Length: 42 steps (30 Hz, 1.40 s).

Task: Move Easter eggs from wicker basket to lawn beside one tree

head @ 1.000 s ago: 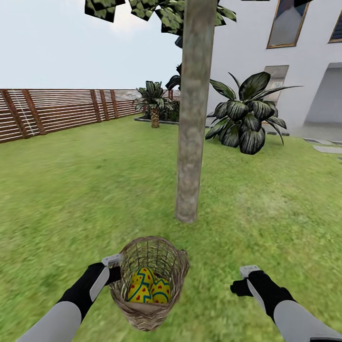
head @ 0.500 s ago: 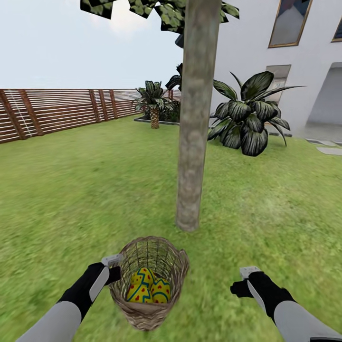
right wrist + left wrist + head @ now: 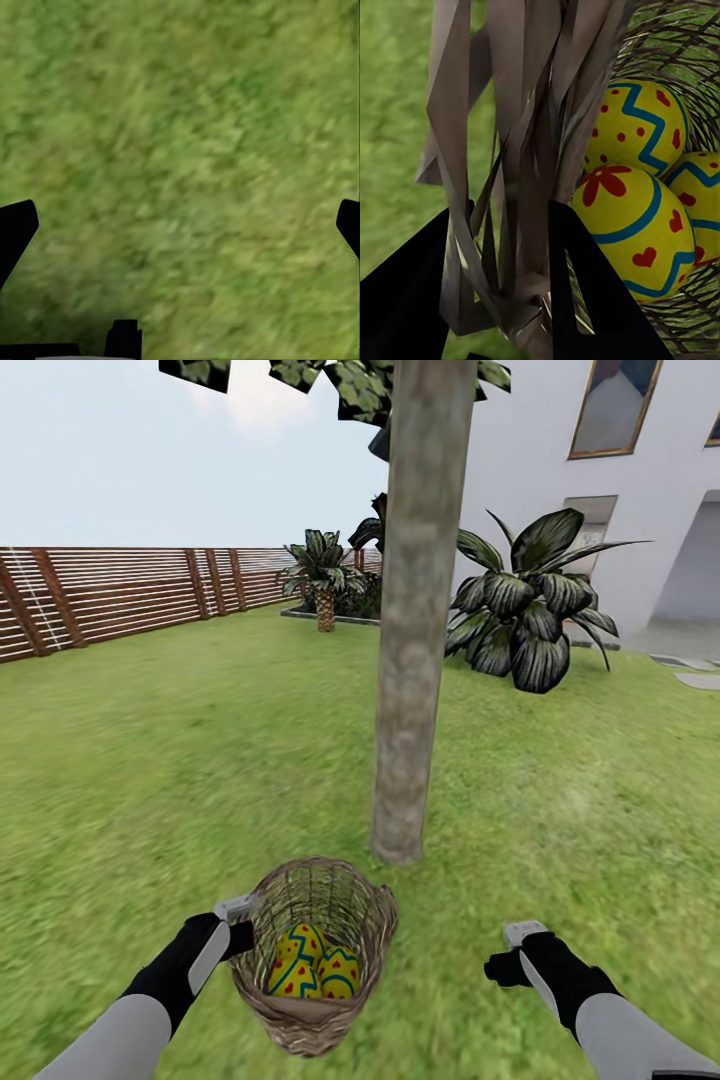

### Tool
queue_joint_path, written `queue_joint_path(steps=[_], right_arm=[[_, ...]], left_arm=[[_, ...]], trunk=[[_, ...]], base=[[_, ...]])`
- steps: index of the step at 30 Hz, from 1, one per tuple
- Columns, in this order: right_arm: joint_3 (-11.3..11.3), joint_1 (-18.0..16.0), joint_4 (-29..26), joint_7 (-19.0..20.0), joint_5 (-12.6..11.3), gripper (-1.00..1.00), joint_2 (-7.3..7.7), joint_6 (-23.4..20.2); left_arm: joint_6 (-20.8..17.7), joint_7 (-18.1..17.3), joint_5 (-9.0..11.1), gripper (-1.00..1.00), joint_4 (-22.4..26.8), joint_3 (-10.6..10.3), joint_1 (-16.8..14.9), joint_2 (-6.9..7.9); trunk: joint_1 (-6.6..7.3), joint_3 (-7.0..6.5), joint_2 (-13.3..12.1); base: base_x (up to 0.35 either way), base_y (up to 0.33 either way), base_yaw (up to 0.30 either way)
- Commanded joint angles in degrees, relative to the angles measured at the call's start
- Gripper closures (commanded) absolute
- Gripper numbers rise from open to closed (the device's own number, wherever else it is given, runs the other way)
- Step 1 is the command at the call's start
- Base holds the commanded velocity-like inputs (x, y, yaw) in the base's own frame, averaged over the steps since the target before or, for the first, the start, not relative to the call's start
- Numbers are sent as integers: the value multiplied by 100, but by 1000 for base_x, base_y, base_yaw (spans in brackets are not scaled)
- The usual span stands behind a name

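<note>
The brown wicker basket (image 3: 315, 1015) hangs at the bottom of the head view, with my left gripper (image 3: 240, 925) shut on its left rim. Yellow Easter eggs (image 3: 310, 965) with red dots and blue zigzags lie inside it. In the left wrist view my left gripper (image 3: 502, 247) pinches the woven basket wall (image 3: 517, 150), and three eggs (image 3: 634, 225) sit just behind it. The tree (image 3: 410, 660), a thick grey-brown trunk, rises from the lawn (image 3: 150, 760) straight ahead, its foot just beyond the basket. My right gripper (image 3: 510, 950) hangs open and empty over grass (image 3: 184, 150).
A slatted wooden fence (image 3: 120, 595) runs along the left. A short palm (image 3: 325, 575) and a broad-leaved bush (image 3: 530, 610) stand behind the tree, beside the white house (image 3: 620, 490). Open grass spreads on both sides of the trunk.
The whole view has moved forward, so the trunk's foot now sits lower and closer to the basket. Basket and both grippers keep their places relative to me.
</note>
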<state>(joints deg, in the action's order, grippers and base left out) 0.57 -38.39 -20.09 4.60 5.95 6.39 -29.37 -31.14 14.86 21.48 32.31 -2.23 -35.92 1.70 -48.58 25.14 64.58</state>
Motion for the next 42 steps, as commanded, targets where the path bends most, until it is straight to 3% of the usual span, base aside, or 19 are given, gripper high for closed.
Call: queue_joint_path(steps=[1,29,35,42], right_arm=[[5,-2,-7,43,61,-100,2,-33],[5,7,-3,41,64,-100,-15,-7],[5,7,-3,41,64,-100,-15,-7],[5,7,-3,43,64,-100,-15,-7]], left_arm=[[-15,44,75,100,12,-23,-3,6],[-6,44,72,100,16,-24,-3,11],[-6,44,67,100,21,-23,-3,15],[-6,44,67,100,14,-23,-3,14]], trunk=[[-3,6,4],[-3,6,4],[-3,6,4],[-157,132,284]], base=[[324,0,0],[323,0,0],[29,0,0],[0,0,0]])
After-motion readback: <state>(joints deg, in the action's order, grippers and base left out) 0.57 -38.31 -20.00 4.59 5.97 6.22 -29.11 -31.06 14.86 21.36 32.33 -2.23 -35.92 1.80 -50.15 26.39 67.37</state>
